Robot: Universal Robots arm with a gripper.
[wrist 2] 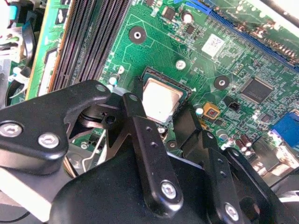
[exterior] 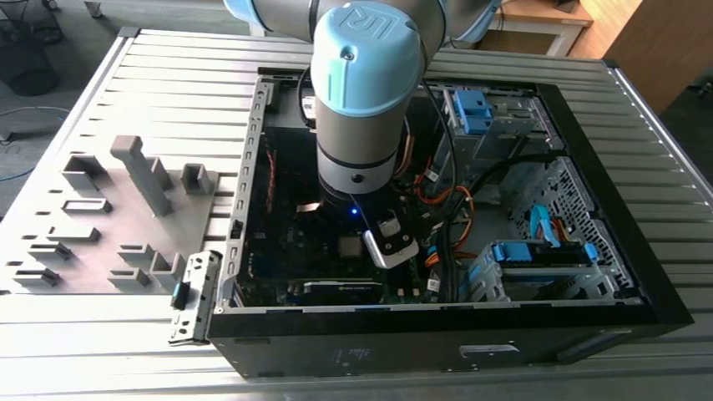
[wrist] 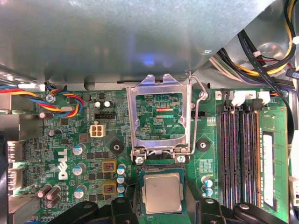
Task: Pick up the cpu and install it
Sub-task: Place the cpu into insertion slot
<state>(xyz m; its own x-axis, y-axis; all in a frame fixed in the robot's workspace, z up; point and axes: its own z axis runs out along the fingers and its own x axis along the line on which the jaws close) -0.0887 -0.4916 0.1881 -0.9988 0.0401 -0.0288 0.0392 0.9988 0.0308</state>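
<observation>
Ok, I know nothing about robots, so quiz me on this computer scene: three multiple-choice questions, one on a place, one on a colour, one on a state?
1. Where is the cpu? A on the grey blocks outside the case; B in the socket on the circuit board; C on the blue drive cage.
2. What colour is the circuit board? A red; B green; C white.
3. How is the metal frame beside the socket? A flipped open; B shut over the chip; C bent in half.
Answers: 1 B, the silver square lies flat in its socket. 2 B, green in both wrist views. 3 A, bare board shows through its window.
</observation>
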